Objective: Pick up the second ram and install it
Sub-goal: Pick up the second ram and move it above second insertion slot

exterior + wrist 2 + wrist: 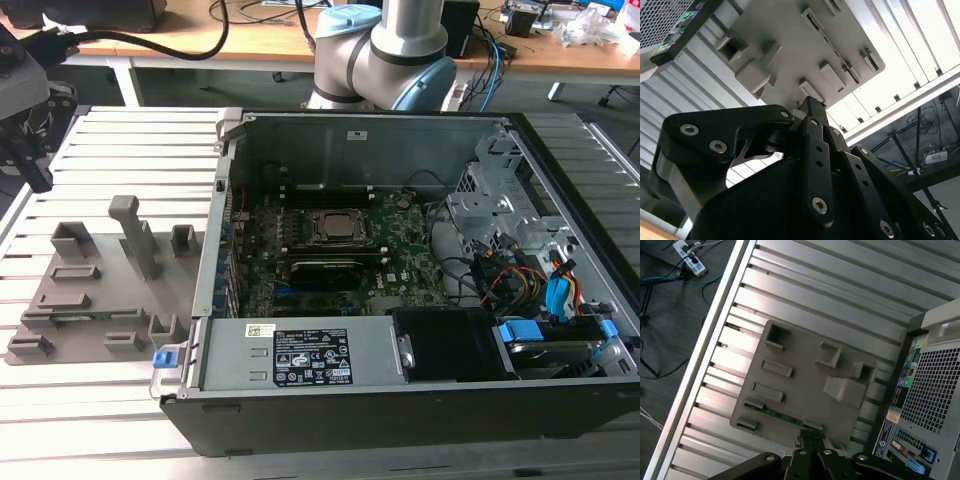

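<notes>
High up, off beyond the tray's corner: gripper [811, 434] hovering well away from the second ram [777, 413].
Its fingers are drawn together, carrying nothing; the ram appears to sit edge-up in a slot of the grey holder tray [805, 375], presumably to offer its top edge for pinching.

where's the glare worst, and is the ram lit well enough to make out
Second wrist view: the table slats blow out to white beside the tray, and the pincer is a dark mass in front. First wrist view: even light, only a soft sheen on the slats, and the ram shows clearly green in the tray. Exterior view: the slats around the tray blow out to white too; the case interior is dimmer.
</notes>
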Controlling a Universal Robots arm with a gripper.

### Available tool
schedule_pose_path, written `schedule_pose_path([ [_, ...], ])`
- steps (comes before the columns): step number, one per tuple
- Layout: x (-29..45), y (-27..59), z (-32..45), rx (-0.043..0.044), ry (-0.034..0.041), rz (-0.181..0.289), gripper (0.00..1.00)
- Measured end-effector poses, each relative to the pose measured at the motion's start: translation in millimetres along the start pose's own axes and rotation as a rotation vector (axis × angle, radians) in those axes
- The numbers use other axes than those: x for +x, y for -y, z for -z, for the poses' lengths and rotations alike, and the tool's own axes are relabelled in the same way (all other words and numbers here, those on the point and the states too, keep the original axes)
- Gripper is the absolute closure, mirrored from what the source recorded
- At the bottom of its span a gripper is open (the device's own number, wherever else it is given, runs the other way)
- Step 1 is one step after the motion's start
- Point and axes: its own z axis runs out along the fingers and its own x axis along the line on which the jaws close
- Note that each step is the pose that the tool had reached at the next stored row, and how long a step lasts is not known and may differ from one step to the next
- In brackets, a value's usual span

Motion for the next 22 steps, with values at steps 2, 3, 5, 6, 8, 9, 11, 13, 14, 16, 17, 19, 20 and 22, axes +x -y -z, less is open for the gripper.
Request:
schedule_pose_path([
  [2,0.0,0.0,0.0,-0.0003,-0.0011,0.03,0.89],
  [3,0.0,0.0,0.0,-0.0006,-0.0017,0.047,0.89],
  [5,0.0,0.0,0.0,-0.0011,-0.0025,0.071,0.89],
  [6,0.0,0.0,0.0,-0.0013,-0.0027,0.079,0.89],
  [8,0.0,0.0,0.0,-0.0022,-0.004,0.115,0.89],
  [9,0.0,0.0,0.0,-0.0023,-0.0041,0.122,0.89],
  [11,0.0,0.0,0.0,-0.0026,-0.0047,0.136,0.89],
  [13,0.0,0.0,0.0,-0.0028,-0.0053,0.153,0.89],
  [14,0.0,0.0,0.0,-0.003,-0.0054,0.16,0.89],
  [16,0.0,0.0,0.0,-0.0034,-0.0062,0.179,0.89],
  [17,0.0,0.0,0.0,-0.0036,-0.0064,0.188,0.89],
  [19,0.0,0.0,0.0,-0.0044,-0.0075,0.221,0.89],
  [20,0.0,0.0,0.0,-0.0048,-0.0081,0.239,0.89],
  [22,0.0,0.0,0.0,-0.0055,-0.0091,0.27,0.89],
])
